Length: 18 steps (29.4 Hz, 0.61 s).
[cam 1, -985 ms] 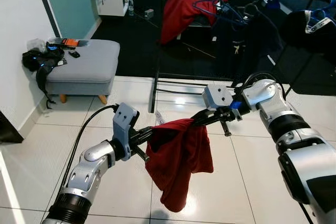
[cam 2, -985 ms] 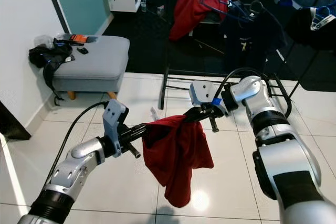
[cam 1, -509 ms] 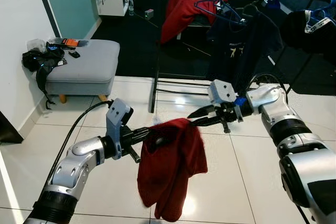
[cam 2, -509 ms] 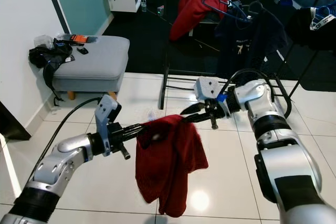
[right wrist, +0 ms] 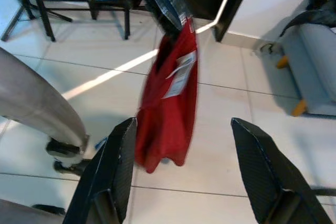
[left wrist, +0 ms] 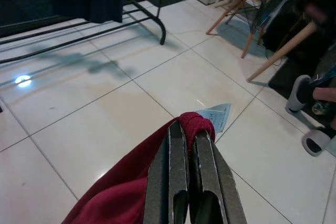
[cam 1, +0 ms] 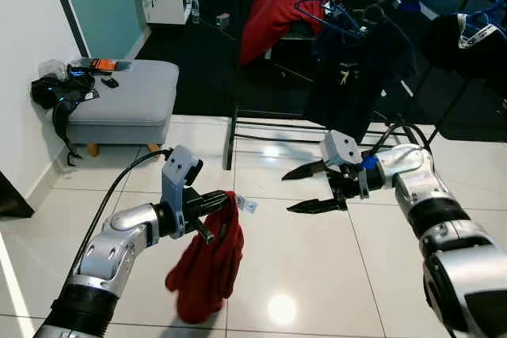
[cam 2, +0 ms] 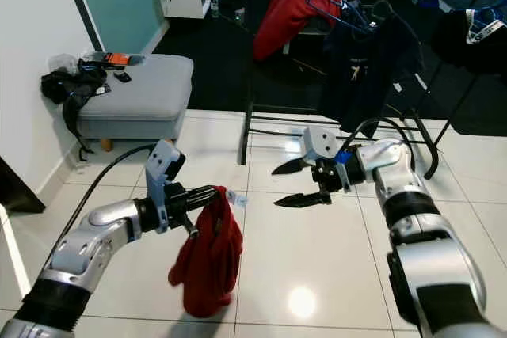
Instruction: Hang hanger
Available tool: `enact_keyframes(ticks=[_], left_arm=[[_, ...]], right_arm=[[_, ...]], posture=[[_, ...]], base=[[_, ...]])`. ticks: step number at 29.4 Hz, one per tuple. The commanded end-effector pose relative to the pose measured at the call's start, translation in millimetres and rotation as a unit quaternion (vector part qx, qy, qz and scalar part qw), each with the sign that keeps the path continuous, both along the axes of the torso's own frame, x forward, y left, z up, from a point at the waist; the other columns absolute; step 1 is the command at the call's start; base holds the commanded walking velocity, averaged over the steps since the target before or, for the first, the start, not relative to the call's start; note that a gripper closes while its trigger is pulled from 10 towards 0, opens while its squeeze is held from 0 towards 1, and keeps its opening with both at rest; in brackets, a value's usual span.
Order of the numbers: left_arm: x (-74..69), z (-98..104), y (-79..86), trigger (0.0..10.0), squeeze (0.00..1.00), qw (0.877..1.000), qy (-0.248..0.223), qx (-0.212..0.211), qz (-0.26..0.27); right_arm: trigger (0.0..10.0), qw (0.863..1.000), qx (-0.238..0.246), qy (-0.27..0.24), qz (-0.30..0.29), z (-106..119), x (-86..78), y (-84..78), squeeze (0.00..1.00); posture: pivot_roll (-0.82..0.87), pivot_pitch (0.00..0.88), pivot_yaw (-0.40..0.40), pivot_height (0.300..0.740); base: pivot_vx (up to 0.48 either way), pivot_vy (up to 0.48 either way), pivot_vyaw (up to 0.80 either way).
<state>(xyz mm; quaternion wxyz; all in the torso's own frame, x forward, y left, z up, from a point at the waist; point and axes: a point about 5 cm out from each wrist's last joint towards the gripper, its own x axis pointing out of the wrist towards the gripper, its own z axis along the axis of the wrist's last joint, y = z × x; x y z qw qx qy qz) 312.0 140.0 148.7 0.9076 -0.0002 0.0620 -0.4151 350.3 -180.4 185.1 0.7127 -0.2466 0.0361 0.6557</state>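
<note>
Red garment [cam 1: 207, 263] pinched by left tool [left wrist: 190, 139], right tool [cam 1: 310, 188] spread empty

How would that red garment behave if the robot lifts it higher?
Probably floppy: the red garment hangs limp in folds from the shut left gripper. Likely light, since one pinch carries it. It may swing; the open right gripper is apart from it.

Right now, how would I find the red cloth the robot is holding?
Look at the white tiled floor in front of the clothes rack. The left gripper pinches a red cloth that dangles in the air. Unlike the red cloth behind the rack, it has a white tag at the top.
</note>
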Motion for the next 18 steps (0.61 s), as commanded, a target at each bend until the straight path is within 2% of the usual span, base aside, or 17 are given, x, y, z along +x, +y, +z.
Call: enact_keyframes(ticks=[1, 2, 3, 4, 5, 7, 8, 10, 11, 12, 13, 14, 16, 17, 18], left_arm=[[3.5, 8, 1.0, 0.0, 0.00, 0.999, -0.013, -0.011, 0.032], [3.5, 8, 1.0, 0.0, 0.00, 0.999, -0.013, -0.011, 0.032], [4.2, 3, 0.9, 0.0, 0.00, 0.997, -0.008, -0.019, 0.069], [4.2, -1, 0.8, 0.0, 0.00, 0.995, -0.005, -0.024, 0.093], [4.2, -1, 0.8, 0.0, 0.00, 0.995, -0.005, -0.024, 0.093], [4.1, -14, 2.8, 0.0, 0.00, 0.986, 0.009, -0.025, 0.164], [8.0, -22, 11.9, 0.0, 0.00, 0.969, 0.016, -0.011, 0.245], [10.8, -33, 24.1, 0.0, 0.00, 0.941, 0.028, 0.003, 0.337], [10.8, -33, 24.1, 0.0, 0.00, 0.941, 0.028, 0.003, 0.337], [11.0, -35, 27.0, 10.0, 0.00, 0.934, 0.033, 0.002, 0.355], [11.0, -35, 27.0, 10.0, 0.00, 0.934, 0.033, 0.002, 0.355], [10.1, -41, 31.1, 10.0, 0.00, 0.927, 0.049, 0.013, 0.372], [7.8, -51, 41.0, 10.0, 0.00, 0.900, 0.072, 0.068, 0.424], [7.8, -51, 41.0, 10.0, 0.00, 0.900, 0.072, 0.068, 0.424], [7.0, -57, 43.4, 10.0, 0.00, 0.891, 0.082, 0.098, 0.437]], right_arm=[[10.0, 0.993, 0.044, 0.010, -0.109, -25, 1.1, -0.4, 0.00], [10.0, 0.993, 0.044, 0.010, -0.109, -25, 1.1, -0.4, 0.00], [10.0, 0.972, 0.086, 0.025, -0.218, -42, 4.6, -3.6, 0.00], [10.0, 0.950, 0.108, 0.039, -0.290, -54, 6.3, -6.5, 0.00], [10.0, 0.950, 0.108, 0.039, -0.290, -54, 6.3, -6.5, 0.00], [10.0, 0.878, 0.171, 0.083, -0.439, -79, 5.6, -13.0, 0.00], [10.0, 0.836, 0.185, 0.100, -0.507, -94, 1.4, -18.2, 0.00], [10.0, 0.777, 0.191, 0.125, -0.587, -115, -6.8, -24.5, 0.00], [10.0, 0.777, 0.191, 0.125, -0.587, -115, -6.8, -24.5, 0.00], [10.0, 0.761, 0.191, 0.132, -0.606, -120, -9.4, -25.7, 0.00], [10.0, 0.761, 0.191, 0.132, -0.606, -120, -9.4, -25.7, 0.00], [10.0, 0.745, 0.190, 0.136, -0.624, -127, -13.9, -23.4, 0.00], [10.0, 0.734, 0.187, 0.138, -0.638, -137, -21.5, -13.4, 0.00], [10.0, 0.734, 0.187, 0.138, -0.638, -137, -21.5, -13.4, 0.00], [10.0, 0.738, 0.167, 0.132, -0.641, -141, -24.3, -8.8, 0.00]], posture=[[0.04, 0.045, -0.035, 0.740], [0.04, 0.045, -0.035, 0.740], [0.04, 0.040, -0.031, 0.740], [0.04, 0.040, -0.031, 0.740], [0.04, 0.040, -0.031, 0.740], [0.05, 0.035, -0.017, 0.740], [0.05, 0.034, -0.012, 0.740], [0.06, 0.032, -0.005, 0.740], [0.06, 0.032, -0.005, 0.740], [0.06, 0.032, -0.005, 0.740], [0.06, 0.032, -0.005, 0.740], [0.07, 0.033, 0.004, 0.740], [0.06, 0.034, 0.009, 0.740], [0.06, 0.034, 0.009, 0.740], [0.06, 0.036, 0.010, 0.740]], base=[[0.000, 0.000, 0.00], [0.000, 0.000, 0.00], [0.000, 0.000, 0.00], [0.000, 0.000, 0.00], [0.000, 0.000, 0.00], [0.000, 0.000, 0.00], [0.000, 0.000, 0.00], [0.000, 0.000, 0.00], [0.000, 0.000, 0.00], [0.000, 0.000, 0.00], [0.000, 0.000, 0.00], [0.000, 0.000, 0.00], [0.000, 0.000, 0.00], [0.000, 0.000, 0.00], [0.000, 0.000, 0.00]])
